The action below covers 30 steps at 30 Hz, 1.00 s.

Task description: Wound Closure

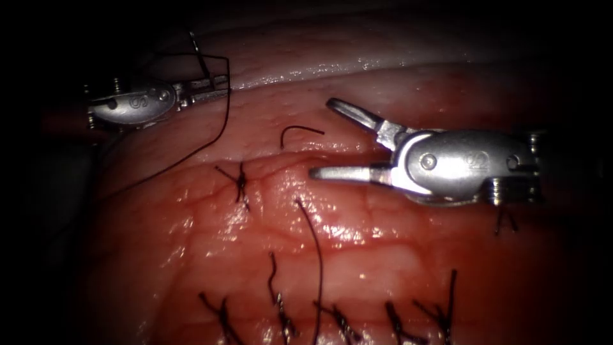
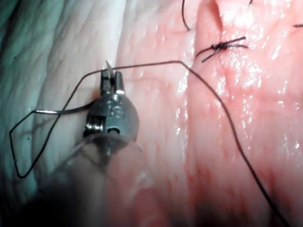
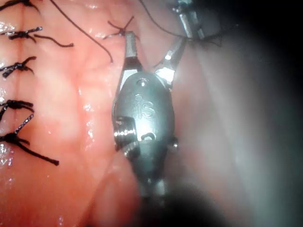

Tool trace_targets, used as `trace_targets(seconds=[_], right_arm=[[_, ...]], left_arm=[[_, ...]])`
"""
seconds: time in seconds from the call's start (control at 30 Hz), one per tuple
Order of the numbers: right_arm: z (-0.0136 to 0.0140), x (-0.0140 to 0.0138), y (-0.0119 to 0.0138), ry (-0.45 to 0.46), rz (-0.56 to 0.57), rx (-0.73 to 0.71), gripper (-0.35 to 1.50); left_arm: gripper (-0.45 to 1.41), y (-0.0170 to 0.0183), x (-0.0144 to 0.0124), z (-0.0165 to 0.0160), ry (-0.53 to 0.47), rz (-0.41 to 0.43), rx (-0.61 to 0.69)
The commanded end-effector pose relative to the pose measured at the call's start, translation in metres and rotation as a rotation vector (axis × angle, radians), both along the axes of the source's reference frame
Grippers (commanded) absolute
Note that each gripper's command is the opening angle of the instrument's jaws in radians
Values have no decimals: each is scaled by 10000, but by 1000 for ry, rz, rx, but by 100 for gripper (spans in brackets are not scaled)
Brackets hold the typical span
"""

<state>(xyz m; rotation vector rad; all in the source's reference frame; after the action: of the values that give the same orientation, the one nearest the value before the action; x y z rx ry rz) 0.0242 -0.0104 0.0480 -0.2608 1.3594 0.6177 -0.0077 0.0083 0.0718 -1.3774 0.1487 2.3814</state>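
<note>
Endoscope view, upper left: needle (image 1: 199, 54) and thread (image 1: 220, 121) are held clamped in left gripper (image 1: 207, 86) off tissue (image 1: 383, 255); right gripper (image 1: 332, 137) is spread wide, empty; thread is best kept untangled.

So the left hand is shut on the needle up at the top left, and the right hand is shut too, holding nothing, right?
Not quite. The right hand is open, its jaws spread wide over the tissue, as the endoscope view shows. The rest stands: it holds nothing, and the left hand is shut on the needle.
</note>
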Motion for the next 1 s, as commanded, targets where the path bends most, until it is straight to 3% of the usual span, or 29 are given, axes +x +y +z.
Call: trace_targets(seconds=[0.03,0.23,0.3,0.33,0.5,0.77,0.8,0.87,1.0], right_arm=[[9,8,3,8,1,-2,125],[35,20,5,35,-42,-10,112],[44,26,1,30,-84,-1,75],[48,30,-1,33,-103,0,41],[55,31,-1,30,-118,7,33],[60,9,-1,9,-129,4,24],[60,9,-1,9,-129,4,19],[59,12,-2,9,-128,5,-35],[53,15,0,27,-117,47,-35]], left_arm=[[-45,2,-5,6,-3,0,-2],[-45,1,-7,5,-2,11,4],[-45,-1,-7,4,-2,14,6],[-45,-1,-7,3,0,16,8],[-45,-2,-7,0,0,19,11],[-45,-3,-8,-2,-1,22,16],[-45,-3,-8,-2,-1,22,16],[-45,-3,-8,-3,-1,22,16],[-45,-3,-7,-3,-1,23,16]])
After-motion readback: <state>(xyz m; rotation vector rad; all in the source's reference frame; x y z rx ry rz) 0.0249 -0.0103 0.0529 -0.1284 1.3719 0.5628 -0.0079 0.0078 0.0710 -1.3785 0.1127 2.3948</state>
